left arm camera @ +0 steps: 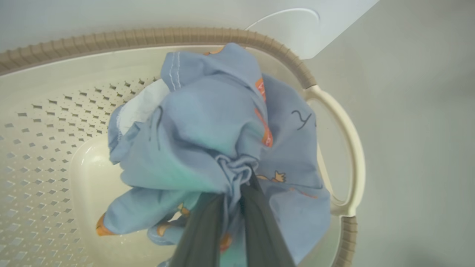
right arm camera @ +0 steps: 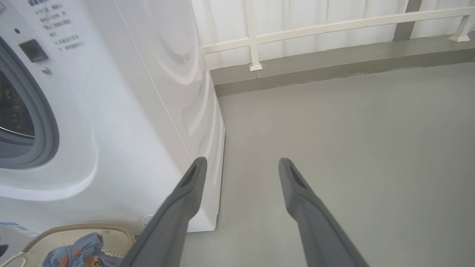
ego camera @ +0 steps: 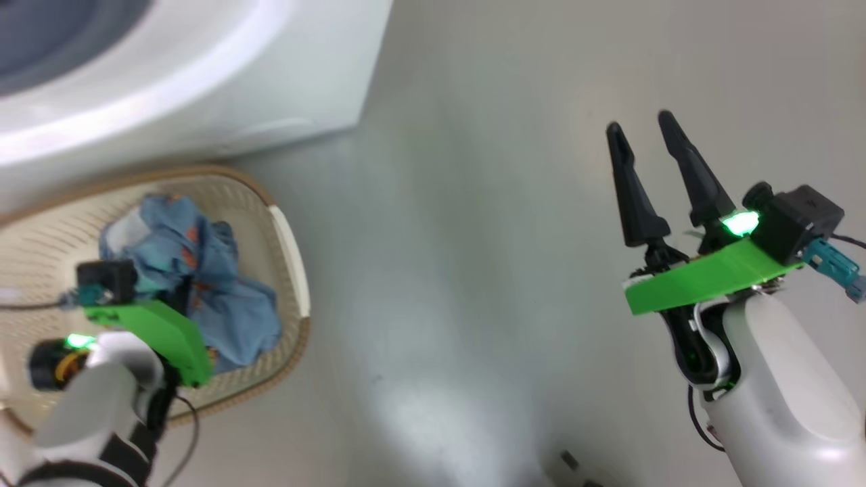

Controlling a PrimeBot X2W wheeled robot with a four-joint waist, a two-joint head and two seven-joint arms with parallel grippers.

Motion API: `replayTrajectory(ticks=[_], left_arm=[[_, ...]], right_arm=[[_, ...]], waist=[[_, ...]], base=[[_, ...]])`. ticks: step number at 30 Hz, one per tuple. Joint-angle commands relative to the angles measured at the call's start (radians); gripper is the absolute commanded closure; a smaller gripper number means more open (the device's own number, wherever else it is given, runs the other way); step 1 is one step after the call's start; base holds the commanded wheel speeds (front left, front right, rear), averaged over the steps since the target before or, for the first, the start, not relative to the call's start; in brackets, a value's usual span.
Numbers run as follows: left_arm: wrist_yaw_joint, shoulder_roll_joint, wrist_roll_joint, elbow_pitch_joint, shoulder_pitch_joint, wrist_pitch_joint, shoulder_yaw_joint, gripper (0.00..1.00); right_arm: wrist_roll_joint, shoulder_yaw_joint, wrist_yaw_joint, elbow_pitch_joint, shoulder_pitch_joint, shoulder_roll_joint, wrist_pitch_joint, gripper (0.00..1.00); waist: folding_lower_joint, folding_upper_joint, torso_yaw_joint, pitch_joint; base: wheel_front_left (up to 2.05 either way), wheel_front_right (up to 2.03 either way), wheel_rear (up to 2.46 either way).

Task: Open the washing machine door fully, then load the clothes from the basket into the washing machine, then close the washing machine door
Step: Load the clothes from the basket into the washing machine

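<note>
Okay, my left gripper [left arm camera: 237, 189] pinches one small gather of the clothes [left arm camera: 207, 129]; right gripper [right arm camera: 241, 167] gapes empty. Lifting, that thin pinch might slip, or cloth snag the basket [left arm camera: 350, 141].

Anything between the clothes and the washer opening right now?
Nothing visible blocks the washer opening; it stands uncovered. The clothes, pinched by the left end effector, sit inside the basket, so its rim is the only thing to clear.

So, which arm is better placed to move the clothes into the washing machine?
Left. The left end effector is shut on the clothes inside the basket. The right end effector is open and empty above the floor, away from the basket.
</note>
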Motion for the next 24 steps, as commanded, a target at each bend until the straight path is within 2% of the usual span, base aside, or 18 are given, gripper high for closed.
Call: replayTrajectory(ticks=[1, 10, 17, 24], left_arm=[[-0.003, 0.020, -0.019, -0.040, 0.046, -0.031, 0.015, 1.00], [-0.003, 0.011, -0.078, -0.162, 0.140, -0.099, -0.003, 1.00], [-0.003, 0.018, -0.091, -0.266, 0.191, -0.121, 0.018, 1.00], [0.044, 0.032, -0.059, -0.450, 0.269, -0.123, 0.090, 1.00]], right_arm=[[-0.001, 0.010, 0.004, -0.013, 0.045, -0.016, -0.008, 0.00], [0.008, 0.001, 0.004, 0.009, 0.102, -0.049, -0.008, 0.00], [0.014, -0.012, 0.004, 0.019, 0.151, -0.078, -0.008, 0.00], [0.018, -0.025, 0.004, 0.021, 0.182, -0.100, -0.008, 0.00]], waist=[[0.0001, 0.0000, 0.075, -0.136], [0.0001, 0.0000, 0.131, -0.283], [0.0001, 0.0000, 0.173, -0.374], [0.0001, 0.0000, 0.207, -0.438]], base=[[0.00, 0.00, 0.00], [0.00, 0.00, 0.00], [0.00, 0.00, 0.00], [0.00, 0.00, 0.00]])
